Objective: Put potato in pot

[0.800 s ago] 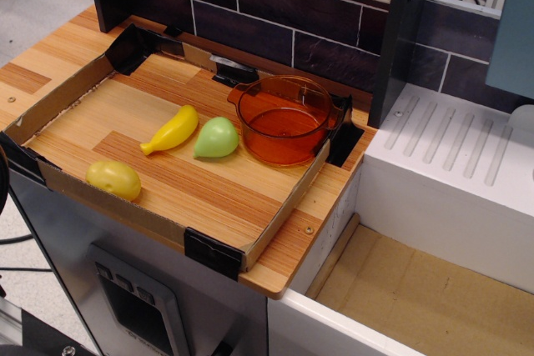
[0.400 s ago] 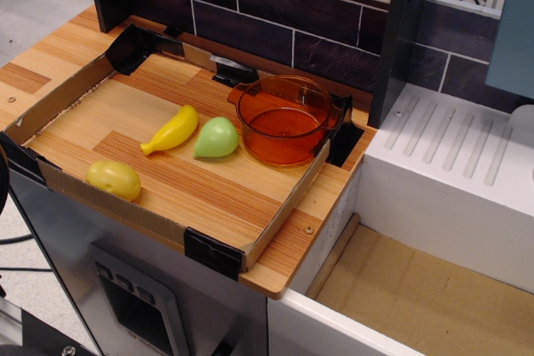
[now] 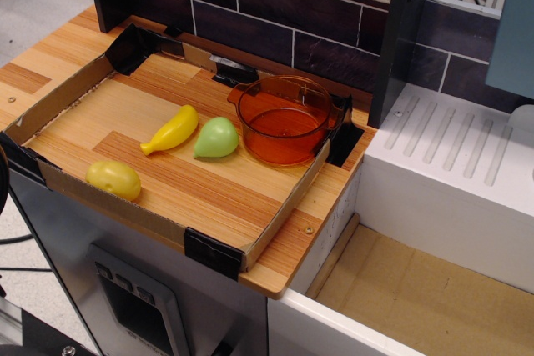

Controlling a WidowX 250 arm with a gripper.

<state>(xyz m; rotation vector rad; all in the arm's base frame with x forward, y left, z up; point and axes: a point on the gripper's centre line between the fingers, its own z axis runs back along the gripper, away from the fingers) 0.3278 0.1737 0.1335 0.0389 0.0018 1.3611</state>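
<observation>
The potato [image 3: 113, 179], a dull mustard-yellow oval lump, lies on the wooden counter near the front left cardboard rim. The pot [image 3: 284, 119], see-through orange with straight sides, stands empty at the back right of the walled area. The two are well apart, with other toy foods between them. Part of the black gripper shows at the top left edge of this view.
A bright-yellow banana shape [image 3: 171, 130] and a light-green pear-shaped piece [image 3: 216, 137] lie just left of the pot. A low cardboard rim [image 3: 125, 213] with black tape corners walls the wooden counter. A dark brick wall stands behind. A white drainer and sink [image 3: 450, 164] lie right.
</observation>
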